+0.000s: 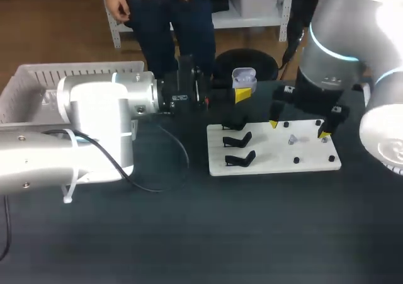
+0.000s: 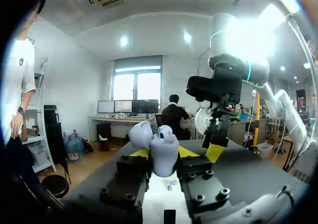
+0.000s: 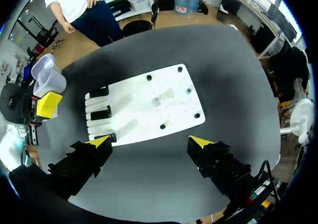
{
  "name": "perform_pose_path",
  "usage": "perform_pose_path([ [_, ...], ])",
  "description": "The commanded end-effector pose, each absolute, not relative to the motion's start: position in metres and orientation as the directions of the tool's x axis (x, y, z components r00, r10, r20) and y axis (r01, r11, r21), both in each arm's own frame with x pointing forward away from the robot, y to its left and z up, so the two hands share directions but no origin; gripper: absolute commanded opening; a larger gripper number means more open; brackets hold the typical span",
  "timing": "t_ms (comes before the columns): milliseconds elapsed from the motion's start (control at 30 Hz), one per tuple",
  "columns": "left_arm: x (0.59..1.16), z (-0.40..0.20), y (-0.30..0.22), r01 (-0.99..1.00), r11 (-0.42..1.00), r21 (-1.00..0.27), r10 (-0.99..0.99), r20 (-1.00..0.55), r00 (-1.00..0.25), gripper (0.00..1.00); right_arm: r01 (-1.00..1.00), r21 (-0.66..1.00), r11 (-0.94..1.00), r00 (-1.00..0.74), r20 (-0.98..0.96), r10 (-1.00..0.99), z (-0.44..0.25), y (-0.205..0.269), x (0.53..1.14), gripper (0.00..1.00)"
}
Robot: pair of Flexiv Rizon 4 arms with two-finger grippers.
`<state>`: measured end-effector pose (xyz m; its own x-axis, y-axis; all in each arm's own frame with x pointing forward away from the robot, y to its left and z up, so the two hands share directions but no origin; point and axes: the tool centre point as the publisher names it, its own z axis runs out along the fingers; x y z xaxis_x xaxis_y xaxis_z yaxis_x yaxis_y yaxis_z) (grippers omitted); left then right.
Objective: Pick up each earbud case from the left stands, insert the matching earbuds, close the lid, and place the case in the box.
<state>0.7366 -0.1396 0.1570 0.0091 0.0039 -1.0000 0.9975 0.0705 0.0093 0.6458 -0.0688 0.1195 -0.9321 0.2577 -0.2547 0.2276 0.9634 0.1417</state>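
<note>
Over the white board (image 1: 271,159), right claw (image 1: 299,128) wide-spread, seemingly well above it.

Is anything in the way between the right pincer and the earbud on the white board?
Nothing visible. The right pincer hangs open above the white board, and the earbud lies uncovered ahead of its fingers.

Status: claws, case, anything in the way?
Left claw shut on open earbud case. Right claw open above white board. Nothing seen between the two.
</note>
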Motion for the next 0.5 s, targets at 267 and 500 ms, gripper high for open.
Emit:
perform_pose_path([
  [267,0.734,0.156,-0.140,0.997,0.079,0.015,-0.001,-1.000,0.015,0.00,0.216,0.154,0.964,-0.928,-0.276,0.252,0.073,-0.082,0.667,1.00],
  [500,0.734,0.156,-0.140,0.997,0.079,0.015,-0.001,-1.000,0.015,0.00,0.216,0.154,0.964,-0.928,-0.276,0.252,0.073,-0.082,0.667,1.00],
])
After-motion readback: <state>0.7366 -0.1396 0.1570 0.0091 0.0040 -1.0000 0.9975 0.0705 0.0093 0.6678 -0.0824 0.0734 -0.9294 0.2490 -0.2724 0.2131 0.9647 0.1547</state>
